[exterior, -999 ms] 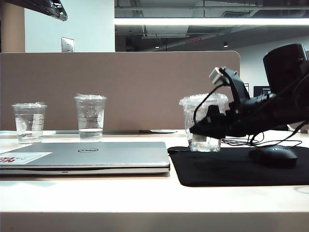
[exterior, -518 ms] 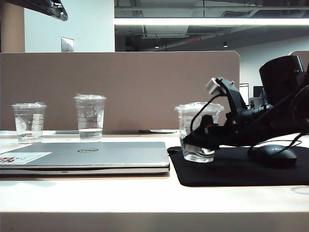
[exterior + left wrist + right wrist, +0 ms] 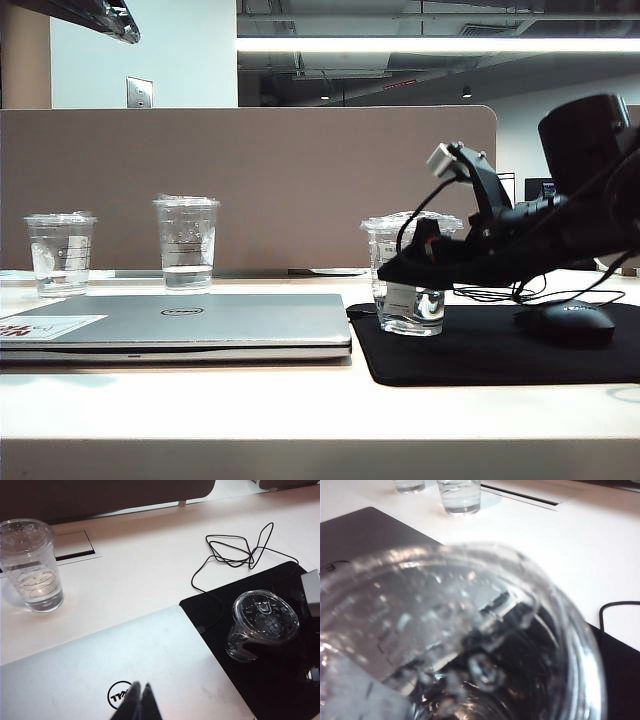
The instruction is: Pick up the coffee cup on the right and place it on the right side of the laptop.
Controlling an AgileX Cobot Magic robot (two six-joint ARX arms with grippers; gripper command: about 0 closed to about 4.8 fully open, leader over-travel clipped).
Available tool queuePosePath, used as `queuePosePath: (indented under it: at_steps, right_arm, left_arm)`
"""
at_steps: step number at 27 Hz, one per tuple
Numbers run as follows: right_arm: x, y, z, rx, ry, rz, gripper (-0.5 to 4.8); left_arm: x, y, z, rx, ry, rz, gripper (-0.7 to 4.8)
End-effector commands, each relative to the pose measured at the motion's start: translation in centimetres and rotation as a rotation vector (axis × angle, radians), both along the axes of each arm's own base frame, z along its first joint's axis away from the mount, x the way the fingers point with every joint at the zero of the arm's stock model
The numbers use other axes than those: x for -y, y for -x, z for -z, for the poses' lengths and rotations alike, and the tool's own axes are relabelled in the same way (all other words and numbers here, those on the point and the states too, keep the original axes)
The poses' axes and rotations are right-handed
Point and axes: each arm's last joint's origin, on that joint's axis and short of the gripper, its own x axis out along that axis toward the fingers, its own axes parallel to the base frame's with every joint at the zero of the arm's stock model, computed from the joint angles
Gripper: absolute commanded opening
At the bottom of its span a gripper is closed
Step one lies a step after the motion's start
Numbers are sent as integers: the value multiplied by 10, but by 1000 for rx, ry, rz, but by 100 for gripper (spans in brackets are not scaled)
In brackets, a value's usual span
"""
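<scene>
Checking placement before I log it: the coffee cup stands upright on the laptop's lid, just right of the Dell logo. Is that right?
Not quite. The coffee cup does stand upright, but on the black mouse pad just right of the laptop, not on its lid. The exterior and left wrist views show it.

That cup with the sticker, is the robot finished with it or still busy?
Nearly finished. The coffee cup stands upright on the black mouse pad, just right of the closed laptop, so the placing looks done. In hand: the right gripper sits around the cup, fingers spread wide. Left: pulling that arm clear without tipping it. The left gripper hangs shut over the laptop lid.
</scene>
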Motion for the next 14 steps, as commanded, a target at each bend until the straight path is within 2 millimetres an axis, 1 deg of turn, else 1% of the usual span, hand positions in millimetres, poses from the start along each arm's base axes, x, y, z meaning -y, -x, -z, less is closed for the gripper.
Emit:
queuePosePath:
  at_steps: [1,9,14]
  right_arm:
    - [0,3,-9,-40,6,-13,479]
    - [4,19,-28,-186,38,-21,479]
    - [9,36,-51,-246,58,-9,479]
  left_arm:
    - [0,0,-4,22,5,1,-5]
    - [0,0,-4,22,5,1,-5]
    - [0,0,-4,22,5,1,-5]
